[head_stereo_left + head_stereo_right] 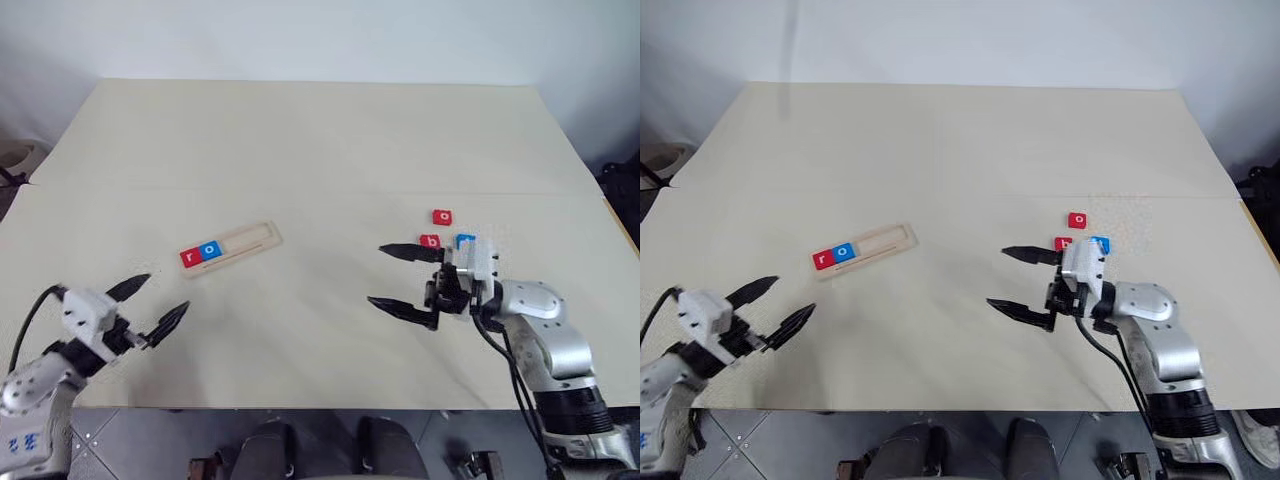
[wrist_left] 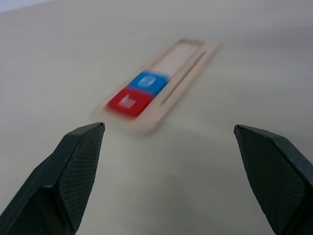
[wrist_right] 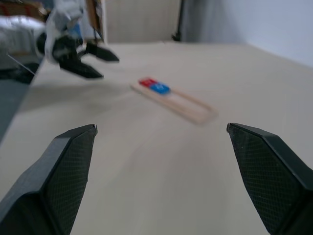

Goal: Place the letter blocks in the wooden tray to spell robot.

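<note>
Black fingers of the right gripper (image 1: 398, 277) stood spread wide with nothing between them, pointing across the table (image 1: 320, 150) toward the robot's left and hovering above its surface. Just behind that gripper's wrist lay three loose letter blocks: a red "b" block (image 1: 430, 241), a blue block (image 1: 465, 240) partly hidden by the wrist housing so its letter could not be read, and a little farther back a red "o" block (image 1: 442, 217). The left gripper (image 1: 155, 304) hung near the front left corner of the table, its jaws also parted wide and holding nothing, aimed toward the wooden tray (image 1: 252, 240). That tray lay slanted on the cream-coloured tabletop, between the two grippers and well apart from both. At its near, left end sat a red "r" block (image 1: 189, 257) and right beside it, touching, a blue "o" block (image 1: 208, 250); the rest of the tray's groove held no blocks.
</note>
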You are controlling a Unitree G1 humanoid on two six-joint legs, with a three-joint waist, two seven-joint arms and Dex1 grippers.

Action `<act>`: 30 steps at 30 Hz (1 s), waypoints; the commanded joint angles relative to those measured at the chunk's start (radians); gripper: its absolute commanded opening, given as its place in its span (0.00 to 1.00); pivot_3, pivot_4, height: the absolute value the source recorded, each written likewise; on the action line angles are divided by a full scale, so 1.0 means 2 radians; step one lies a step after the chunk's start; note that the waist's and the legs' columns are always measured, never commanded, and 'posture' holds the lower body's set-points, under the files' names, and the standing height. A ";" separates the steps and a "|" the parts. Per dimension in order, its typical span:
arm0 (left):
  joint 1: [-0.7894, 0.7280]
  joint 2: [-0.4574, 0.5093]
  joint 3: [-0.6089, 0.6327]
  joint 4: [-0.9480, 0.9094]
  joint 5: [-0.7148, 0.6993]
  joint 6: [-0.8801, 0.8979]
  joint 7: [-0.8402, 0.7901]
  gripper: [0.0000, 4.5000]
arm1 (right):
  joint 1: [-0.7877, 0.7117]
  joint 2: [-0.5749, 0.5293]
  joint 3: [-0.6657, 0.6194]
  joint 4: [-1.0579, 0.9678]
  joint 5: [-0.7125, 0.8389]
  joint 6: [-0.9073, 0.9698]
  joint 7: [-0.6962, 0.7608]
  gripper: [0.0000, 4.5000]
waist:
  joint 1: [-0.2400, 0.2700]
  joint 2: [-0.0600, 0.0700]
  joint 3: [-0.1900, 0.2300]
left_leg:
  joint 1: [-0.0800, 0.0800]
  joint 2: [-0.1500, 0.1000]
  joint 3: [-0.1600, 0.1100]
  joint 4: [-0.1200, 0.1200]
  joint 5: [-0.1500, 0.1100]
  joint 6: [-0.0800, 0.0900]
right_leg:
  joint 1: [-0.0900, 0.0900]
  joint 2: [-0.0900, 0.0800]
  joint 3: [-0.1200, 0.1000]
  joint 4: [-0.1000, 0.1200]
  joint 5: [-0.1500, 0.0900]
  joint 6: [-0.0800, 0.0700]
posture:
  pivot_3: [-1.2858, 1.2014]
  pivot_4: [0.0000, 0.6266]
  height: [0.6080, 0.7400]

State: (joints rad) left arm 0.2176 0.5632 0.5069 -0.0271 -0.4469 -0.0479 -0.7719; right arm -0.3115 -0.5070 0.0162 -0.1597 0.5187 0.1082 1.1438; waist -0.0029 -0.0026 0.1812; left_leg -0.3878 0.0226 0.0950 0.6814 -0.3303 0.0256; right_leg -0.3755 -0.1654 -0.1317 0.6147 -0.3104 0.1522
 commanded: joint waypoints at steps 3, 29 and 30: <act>0.015 0.005 0.035 0.007 -0.013 -0.009 0.000 1.00 | 0.003 0.001 0.007 -0.023 0.008 -0.004 0.007 0.99 | 0.008 0.000 0.000 | 0.000 -0.001 0.000 0.000 0.000 0.000 | 0.000 0.000 0.000 0.000 0.000 0.000 | 0.52 0.24 1.00; -0.470 0.107 -0.212 0.564 0.175 -0.159 -0.233 1.00 | 0.094 -0.068 -0.064 -0.116 0.041 0.061 -0.036 0.99 | 0.000 -0.002 0.000 | 0.000 -0.003 0.006 0.000 0.000 0.000 | -0.001 0.000 -0.001 0.002 0.000 0.000 | 0.52 0.24 1.00; -0.473 0.106 -0.214 0.570 0.177 -0.157 -0.237 1.00 | 0.096 -0.068 -0.065 -0.118 0.041 0.062 -0.037 0.99 | 0.000 -0.002 0.000 | 0.000 -0.003 0.005 0.000 0.000 0.000 | -0.001 0.000 -0.001 0.002 0.000 0.000 | 0.52 0.24 1.00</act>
State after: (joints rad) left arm -0.7305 0.7669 0.0948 1.0795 -0.1243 -0.3566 -1.2375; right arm -0.1288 -0.6333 -0.0877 -0.3558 0.5804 0.2296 1.0773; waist -0.0021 -0.0063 0.1803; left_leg -0.3880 0.0163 0.1057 0.6818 -0.3310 0.0265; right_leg -0.3780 -0.1650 -0.1341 0.6184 -0.3105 0.1519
